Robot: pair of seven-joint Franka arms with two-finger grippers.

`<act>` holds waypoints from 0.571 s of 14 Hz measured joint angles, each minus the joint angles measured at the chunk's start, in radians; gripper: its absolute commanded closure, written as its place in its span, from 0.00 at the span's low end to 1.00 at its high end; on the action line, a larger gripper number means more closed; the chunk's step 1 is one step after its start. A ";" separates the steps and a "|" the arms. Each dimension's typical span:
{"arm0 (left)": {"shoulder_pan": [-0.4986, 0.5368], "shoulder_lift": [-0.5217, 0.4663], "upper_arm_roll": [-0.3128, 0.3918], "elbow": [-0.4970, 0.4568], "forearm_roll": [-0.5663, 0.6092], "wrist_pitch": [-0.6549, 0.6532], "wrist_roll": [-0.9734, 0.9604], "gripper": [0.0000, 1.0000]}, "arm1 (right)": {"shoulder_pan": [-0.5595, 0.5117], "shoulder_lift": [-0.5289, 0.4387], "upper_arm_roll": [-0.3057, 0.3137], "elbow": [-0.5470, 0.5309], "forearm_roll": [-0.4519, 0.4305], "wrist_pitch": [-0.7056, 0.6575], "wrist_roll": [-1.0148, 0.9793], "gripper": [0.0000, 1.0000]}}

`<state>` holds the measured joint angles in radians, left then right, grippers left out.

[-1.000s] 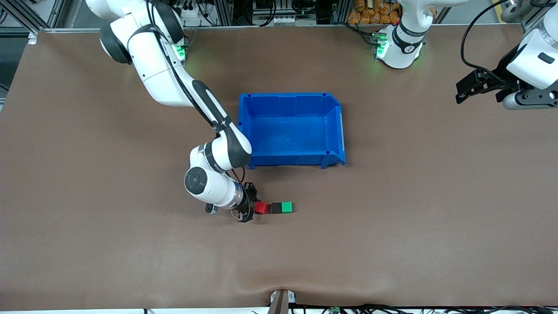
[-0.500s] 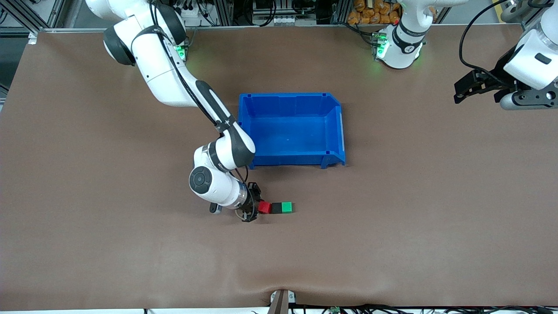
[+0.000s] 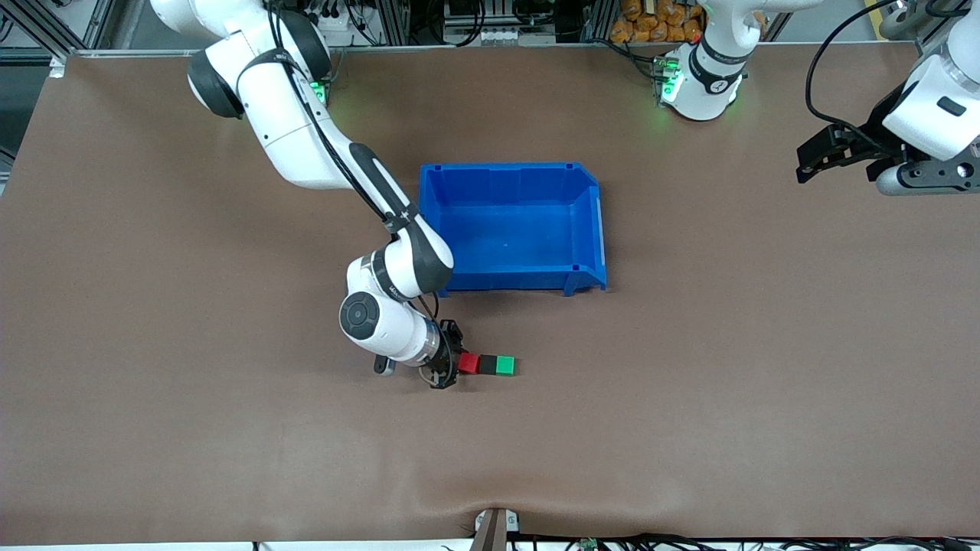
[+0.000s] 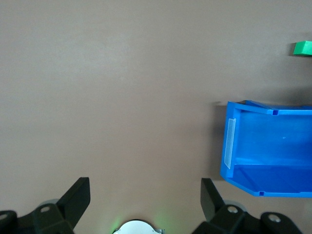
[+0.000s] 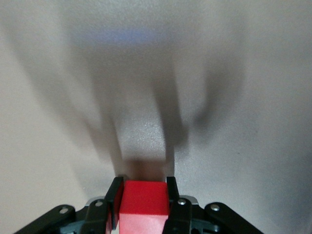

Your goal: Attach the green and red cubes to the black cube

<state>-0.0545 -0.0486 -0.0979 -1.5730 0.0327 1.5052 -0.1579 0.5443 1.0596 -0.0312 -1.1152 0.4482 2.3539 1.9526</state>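
Observation:
The red cube (image 3: 469,363), black cube (image 3: 485,365) and green cube (image 3: 504,366) form a tight row on the table, nearer the front camera than the blue bin. The green one touches the black one, and the red one sits against the black cube's other face. My right gripper (image 3: 459,361) is low over the table at the row's end toward the right arm, shut on the red cube (image 5: 144,201), with dark fingers (image 5: 115,197) on both its sides. My left gripper (image 3: 813,157) waits open above the left arm's end of the table. The left wrist view shows the green cube (image 4: 303,48).
An empty blue bin (image 3: 597,229) stands mid-table, farther from the front camera than the cubes, and shows in the left wrist view (image 4: 229,146). The right arm's elbow hangs by the bin's corner toward the right arm. Bare brown table surrounds the cubes.
My right gripper has carried the red cube along the table toward the black cube, closing the gap between them. The left arm has barely shifted.

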 measured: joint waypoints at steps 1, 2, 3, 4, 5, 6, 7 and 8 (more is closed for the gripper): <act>0.000 0.000 0.000 0.000 0.000 0.000 0.000 0.00 | 0.001 0.001 0.000 0.000 0.000 0.001 0.000 1.00; 0.000 0.000 0.000 0.000 0.000 0.000 0.000 0.00 | 0.002 0.001 0.000 0.001 0.000 0.001 0.000 1.00; 0.000 0.000 0.000 0.000 0.000 0.000 0.000 0.00 | 0.004 0.001 0.000 0.001 -0.001 0.001 0.000 1.00; 0.000 0.000 0.000 0.000 0.000 0.000 0.000 0.00 | 0.005 0.002 0.000 0.001 -0.001 0.001 0.000 1.00; 0.000 0.000 0.000 0.000 0.000 0.000 0.000 0.00 | 0.006 0.002 0.000 0.001 -0.001 0.001 0.000 1.00; 0.000 0.000 0.000 0.000 0.000 0.000 0.000 0.00 | 0.007 0.002 0.000 0.001 -0.001 0.001 0.000 0.98; 0.000 0.000 0.000 0.000 0.000 0.000 0.000 0.00 | 0.007 0.002 -0.001 0.001 -0.002 0.001 0.000 0.89; 0.000 0.000 0.000 0.000 0.000 0.000 0.000 0.00 | 0.008 0.002 -0.001 0.001 -0.003 0.001 -0.001 0.77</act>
<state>-0.0544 -0.0486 -0.0979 -1.5730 0.0327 1.5053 -0.1579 0.5519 1.0612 -0.0323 -1.1143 0.4454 2.3553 1.9516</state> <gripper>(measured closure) 0.000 0.599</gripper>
